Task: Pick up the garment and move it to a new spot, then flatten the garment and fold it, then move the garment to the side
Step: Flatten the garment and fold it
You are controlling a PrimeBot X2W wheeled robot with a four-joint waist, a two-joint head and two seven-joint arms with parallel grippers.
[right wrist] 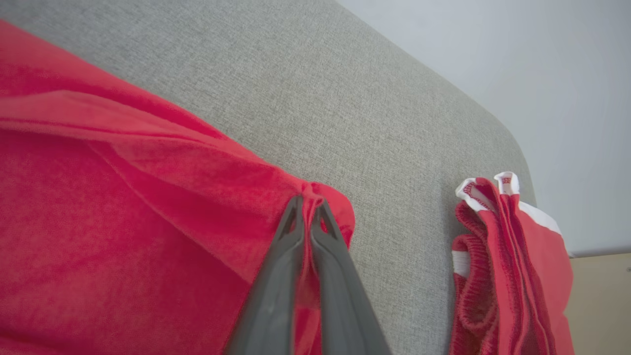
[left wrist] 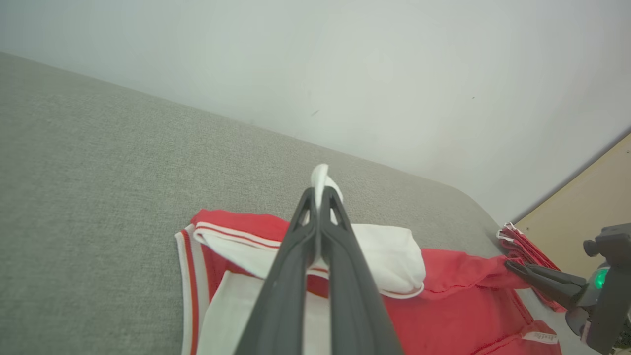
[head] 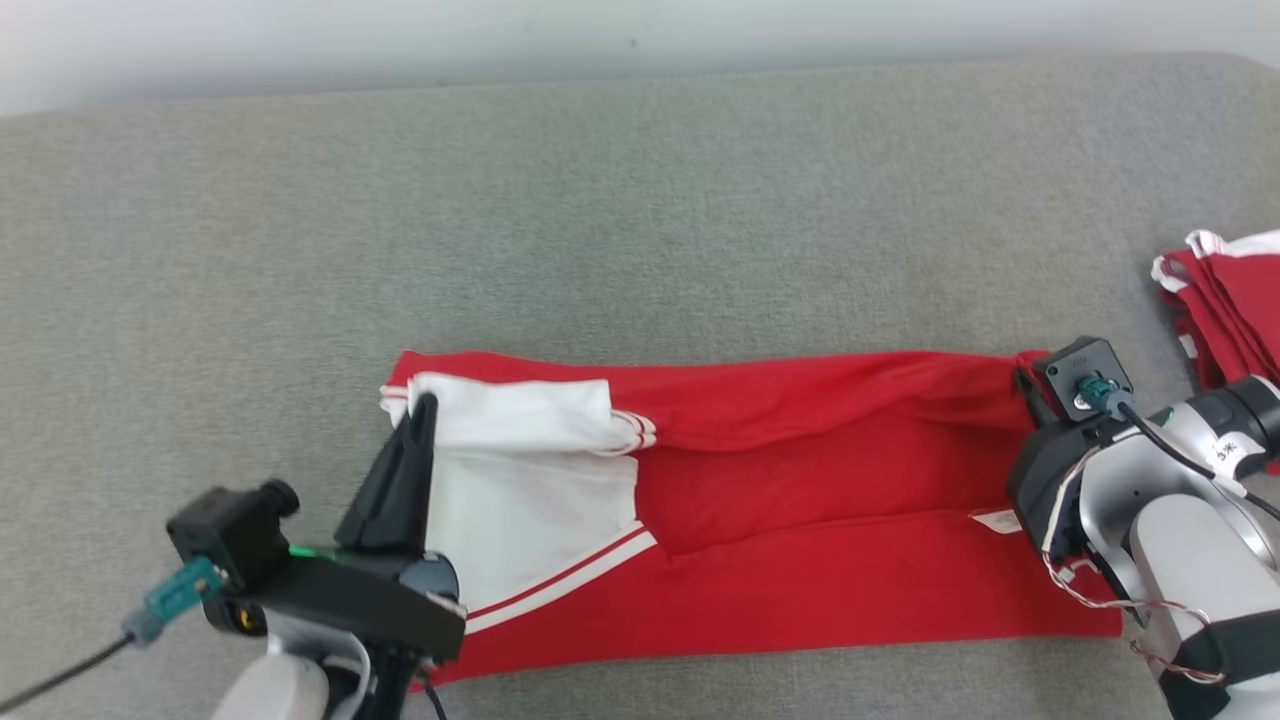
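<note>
The left gripper (head: 427,402) pinches the white end and the right gripper (right wrist: 308,204) the red corner of the thin red-and-white cloth garment (head: 800,560) spread on the grey fabric surface (head: 640,200), which looks soft and light, best held by edges

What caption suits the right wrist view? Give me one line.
Right claw shut on a corner of the red garment on the grey surface, a red-and-white folded pile lying apart.

Bright, soft, even light leaves only faint shadows in the folds of the red and white cloth garment (head: 800,520) on the grey woven surface (head: 640,220). Wrist views bend at their edges.
</note>
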